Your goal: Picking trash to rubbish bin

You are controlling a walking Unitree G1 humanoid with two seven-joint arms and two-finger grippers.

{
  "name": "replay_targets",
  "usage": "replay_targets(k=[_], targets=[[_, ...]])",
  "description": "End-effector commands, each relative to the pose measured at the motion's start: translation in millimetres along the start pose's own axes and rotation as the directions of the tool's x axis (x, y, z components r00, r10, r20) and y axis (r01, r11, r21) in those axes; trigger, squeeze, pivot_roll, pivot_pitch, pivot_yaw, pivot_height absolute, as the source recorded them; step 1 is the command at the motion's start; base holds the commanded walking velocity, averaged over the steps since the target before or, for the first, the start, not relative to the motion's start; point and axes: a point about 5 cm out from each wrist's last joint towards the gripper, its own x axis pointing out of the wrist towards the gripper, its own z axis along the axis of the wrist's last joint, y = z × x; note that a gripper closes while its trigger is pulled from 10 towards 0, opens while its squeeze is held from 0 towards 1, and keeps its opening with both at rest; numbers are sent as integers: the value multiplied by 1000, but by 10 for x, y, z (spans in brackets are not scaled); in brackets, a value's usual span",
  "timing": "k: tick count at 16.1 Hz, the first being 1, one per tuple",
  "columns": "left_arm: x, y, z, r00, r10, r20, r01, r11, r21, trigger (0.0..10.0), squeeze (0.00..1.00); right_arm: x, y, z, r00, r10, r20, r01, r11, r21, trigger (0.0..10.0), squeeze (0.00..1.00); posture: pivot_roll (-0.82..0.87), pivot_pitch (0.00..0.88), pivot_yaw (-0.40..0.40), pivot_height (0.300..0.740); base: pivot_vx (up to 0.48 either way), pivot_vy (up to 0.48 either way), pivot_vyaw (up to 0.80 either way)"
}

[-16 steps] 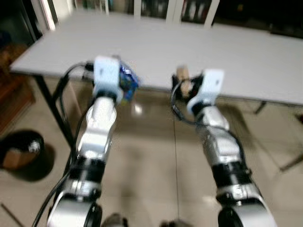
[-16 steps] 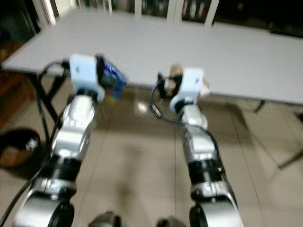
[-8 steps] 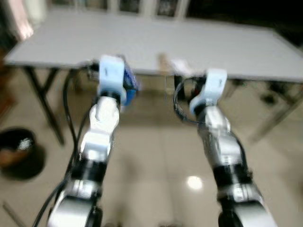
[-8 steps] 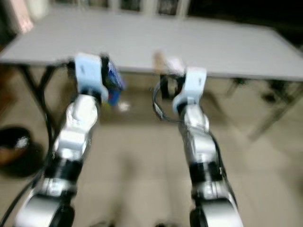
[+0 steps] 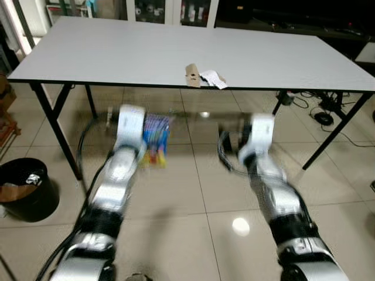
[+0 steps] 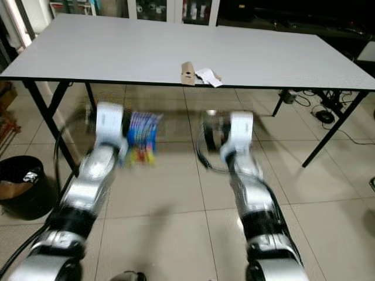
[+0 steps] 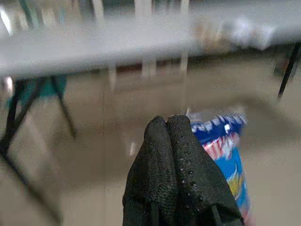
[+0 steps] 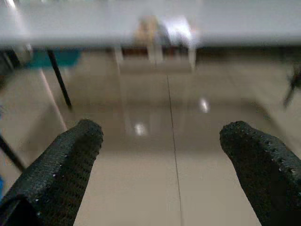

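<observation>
While left pincer [image 7: 170, 123] pinches wrapper [image 7: 225, 146].

1 table [image 5: 117, 52], 1 black bin [image 5: 26, 190], 1 snack packet [image 5: 155, 137], 1 cardboard piece [image 5: 192, 75], 1 crumpled paper [image 5: 212, 78], 2 grippers.

Backed off from the white table [image 5: 176, 55] since a second ago, camera view now wider. Both arms lowered below the near edge. Cardboard roll [image 5: 192, 75] and crumpled paper [image 5: 213, 79] left at that edge, clear of the right gripper [image 8: 164, 141], fingers now spread.
</observation>
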Motion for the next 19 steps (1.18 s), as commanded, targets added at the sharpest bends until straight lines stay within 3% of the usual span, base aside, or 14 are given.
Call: replay_targets(k=[1, 2, 4, 6, 11, 17, 19], targets=[[-28, -37, -173, 997, -31, -72, 32, 999, 9, 10000, 0, -39, -95, -139, 999, -19, -48, 18, 1000, -26, 10000, 0, -31, 56, -105, 740, 0, 0, 0], [-37, -29, -236, 991, -25, -130, 34, 997, 62, 10000, 0, -117, -208, -397, 987, -64, -146, 61, 998, -28, 10000, 0, -31, 57, -105, 740, 0, 0, 0], [-335, 2, -929, 933, -14, -358, 57, 992, 110, 10000, 0, -382, -345, -955, 931, -112, -349, 105, 994, -39, 10000, 0, -34, 58, -107, 740, 0, 0, 0], [-487, -4, -1155, 905, -9, -426, 63, 992, 112, 10000, 0, -518, -349, -1167, 900, -106, -424, 99, 994, -40, 10000, 0, -32, 60, -111, 740, 0, 0, 0], [-807, -46, -1555, 840, -1, -542, 69, 992, 106, 10000, 0, -792, -335, -1548, 822, -101, -560, 94, 995, -41, 10000, 0, -28, 57, -118, 740, 0, 0, 0], [-1051, -33, -1793, 781, 29, -624, 43, 994, 100, 10000, 0, -997, -296, -1771, 769, -86, -633, 115, 993, 6, 10000, 0, -19, 40, -121, 740, 0, 0, 0], [-1078, -29, -1816, 777, 31, -629, 33, 995, 91, 10000, 0, -1012, -284, -1788, 768, -80, -635, 110, 994, 8, 10000, 0, -20, 34, -121, 740, 0, 0, 0]])
